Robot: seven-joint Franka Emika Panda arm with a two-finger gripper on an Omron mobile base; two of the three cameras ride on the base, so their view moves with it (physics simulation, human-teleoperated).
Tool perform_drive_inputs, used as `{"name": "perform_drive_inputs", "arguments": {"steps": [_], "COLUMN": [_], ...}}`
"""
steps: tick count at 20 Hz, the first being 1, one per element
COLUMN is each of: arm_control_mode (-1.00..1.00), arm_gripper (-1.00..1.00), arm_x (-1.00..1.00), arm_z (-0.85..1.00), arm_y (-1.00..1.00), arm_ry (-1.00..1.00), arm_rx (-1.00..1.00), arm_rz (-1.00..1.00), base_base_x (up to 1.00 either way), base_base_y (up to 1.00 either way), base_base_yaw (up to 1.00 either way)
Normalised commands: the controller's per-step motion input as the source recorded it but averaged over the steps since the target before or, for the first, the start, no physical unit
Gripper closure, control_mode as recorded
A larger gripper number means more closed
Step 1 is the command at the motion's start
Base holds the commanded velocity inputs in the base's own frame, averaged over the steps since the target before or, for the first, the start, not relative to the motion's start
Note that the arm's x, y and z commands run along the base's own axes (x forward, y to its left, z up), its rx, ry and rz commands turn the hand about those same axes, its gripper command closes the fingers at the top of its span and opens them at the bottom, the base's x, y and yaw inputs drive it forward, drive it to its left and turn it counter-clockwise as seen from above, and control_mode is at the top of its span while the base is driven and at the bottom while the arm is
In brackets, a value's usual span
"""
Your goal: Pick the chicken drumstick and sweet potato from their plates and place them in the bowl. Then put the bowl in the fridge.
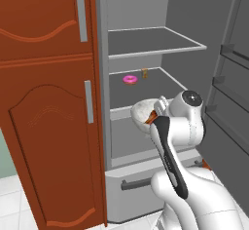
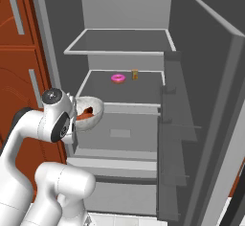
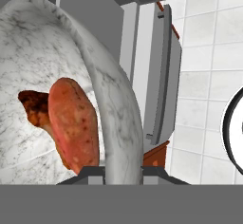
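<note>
In the left base view, the round whitish-grey speckled bowl (image 1: 142, 112) is held up in front of the tall grey open fridge (image 1: 146, 44), just before the front edge of its middle shelf, with the white arm's wrist partly covering it. On that flat grey middle shelf (image 1: 160, 85) a small pink ring doughnut (image 1: 130, 79) and a small brown jar (image 1: 144, 73) are seen toward the back edge, near each other but apart. The reddish-brown wooden cabinet (image 1: 48, 102) stands to the left of the fridge. In the right base view, the bowl (image 2: 92, 110) is seen tilted toward the camera, beside the shelf's front left corner, with an orange-red piece inside. In the hand view, the bowl's rim (image 3: 114, 123) is pinched between the fingers of the pincer (image 3: 122, 172), one finger inside the wall and one outside. The orange-red wedge-like sweet potato (image 3: 73, 123) is seen lying against the inner wall, touching the small brown chicken drumstick (image 3: 35, 107) half hidden behind it. A grey fridge drawer with a bar handle (image 3: 161, 76) is seen beyond the rim.
</note>
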Motion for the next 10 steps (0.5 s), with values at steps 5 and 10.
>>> {"name": "perform_drive_inputs", "arguments": {"steps": [5, 10], "arm_control_mode": [1.0, -1.0], "arm_gripper": [1.0, 1.0], "arm_x": [0.0, 0.0], "arm_z": [0.0, 0.0], "arm_y": [0.0, 0.0], "arm_ry": [0.0, 0.0], "arm_rx": [0.0, 0.0], "arm_rz": [0.0, 0.0], "base_base_x": [0.0, 0.0], "base_base_y": [0.0, 0.0], "base_base_yaw": [0.0, 0.0]}}
